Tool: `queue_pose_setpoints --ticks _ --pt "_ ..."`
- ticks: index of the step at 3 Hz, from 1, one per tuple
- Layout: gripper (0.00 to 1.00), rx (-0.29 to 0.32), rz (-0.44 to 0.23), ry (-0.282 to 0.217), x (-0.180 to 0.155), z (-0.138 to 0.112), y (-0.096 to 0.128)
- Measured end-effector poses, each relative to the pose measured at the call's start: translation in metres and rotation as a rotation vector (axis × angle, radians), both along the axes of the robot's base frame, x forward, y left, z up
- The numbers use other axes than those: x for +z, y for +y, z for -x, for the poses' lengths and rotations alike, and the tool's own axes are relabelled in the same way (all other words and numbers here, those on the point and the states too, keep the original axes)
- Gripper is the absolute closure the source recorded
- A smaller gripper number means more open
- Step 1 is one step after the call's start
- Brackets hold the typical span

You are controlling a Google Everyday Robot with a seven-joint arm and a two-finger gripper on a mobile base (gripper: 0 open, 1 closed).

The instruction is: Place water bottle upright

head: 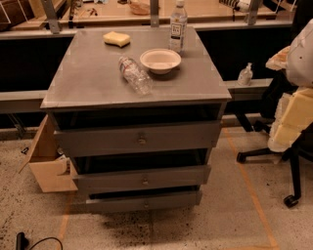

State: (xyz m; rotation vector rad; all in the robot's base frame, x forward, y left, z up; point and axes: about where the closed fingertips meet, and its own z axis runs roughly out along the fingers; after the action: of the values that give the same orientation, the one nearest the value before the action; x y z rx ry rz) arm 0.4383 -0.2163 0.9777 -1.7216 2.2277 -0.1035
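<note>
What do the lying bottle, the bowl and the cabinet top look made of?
The water bottle: thin clear plastic, ribbed and see-through. The bowl: off-white, matte, possibly paper or plastic. The cabinet top: grey with a dull sheen, perhaps metal or laminate. The gripper is partly in view at the right edge.

This looks like a robotics lab or workshop space, not a home. In the middle of the frame a grey metal bench (88, 83) stands alone, its three drawers (142, 140) pulled partly open. The speckled hard floor (205, 224) is marked with orange tape lines (247, 188), as in a test area. Across the top of the frame runs a long wooden worktop (205, 10) with metal posts (154, 12). At the right edge a wheeled office chair (293, 161) stands behind the yellow-padded gripper, and a pump bottle (245, 74) sits on a rail. A black cable (41, 241) lies at lower left. The gripper and its jaws are partly in the frame.
</note>
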Motion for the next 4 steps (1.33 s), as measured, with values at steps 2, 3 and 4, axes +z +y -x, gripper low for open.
queue_pose_setpoints --ticks 2,3,4 --pt "0.00 -0.081 -0.075 -0.017 0.004 -0.016 0.004" --pt "0.00 -0.170 -0.195 -0.014 0.008 -0.066 0.027" --pt "0.00 -0.249 -0.315 0.025 0.007 -0.122 0.068"
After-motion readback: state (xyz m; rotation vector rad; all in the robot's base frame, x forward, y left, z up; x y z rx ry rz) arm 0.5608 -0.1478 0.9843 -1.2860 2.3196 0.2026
